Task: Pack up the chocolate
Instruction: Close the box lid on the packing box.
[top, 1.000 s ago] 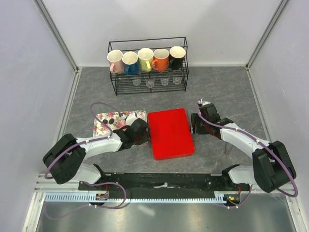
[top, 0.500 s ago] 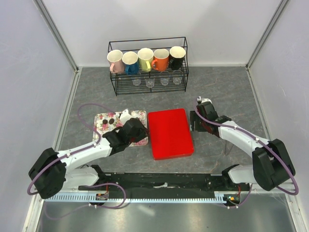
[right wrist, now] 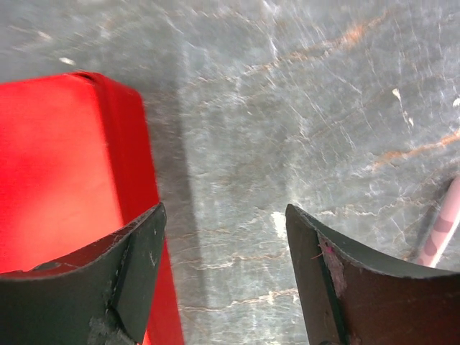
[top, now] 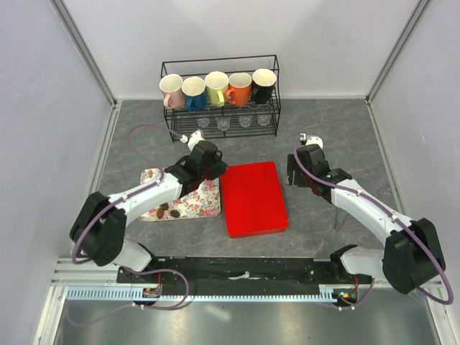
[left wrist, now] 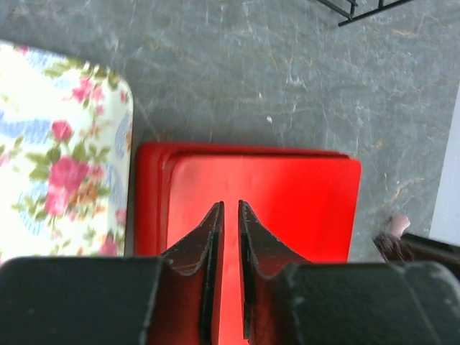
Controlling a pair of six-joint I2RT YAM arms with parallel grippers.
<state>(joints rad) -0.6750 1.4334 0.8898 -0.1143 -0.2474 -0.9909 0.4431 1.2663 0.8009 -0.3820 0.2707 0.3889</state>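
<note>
Three dark pieces of chocolate (top: 169, 211) lie on the near part of the flowered tray (top: 194, 205). Part of the tray is hidden under my left arm. A closed red box (top: 253, 198) lies to the right of the tray. My left gripper (top: 212, 167) hovers over the box's far left corner. In the left wrist view this gripper (left wrist: 230, 205) is shut to a thin slit with nothing in it, above the red box (left wrist: 287, 187) and beside the tray (left wrist: 65, 136). My right gripper (top: 297, 171) stands open and empty at the box's right edge. In the right wrist view it (right wrist: 224, 210) spans the box's edge (right wrist: 129, 144) and bare table.
A black wire rack (top: 219, 133) at the back holds several coloured mugs (top: 217, 88) above small glasses. A pink stick (right wrist: 440, 230) lies on the table right of my right gripper. White walls close in the table on three sides.
My left arm has swung away from the tray's near right side to the box's far left corner, and its jaws have closed. My right gripper has moved slightly farther back and opened wider.
</note>
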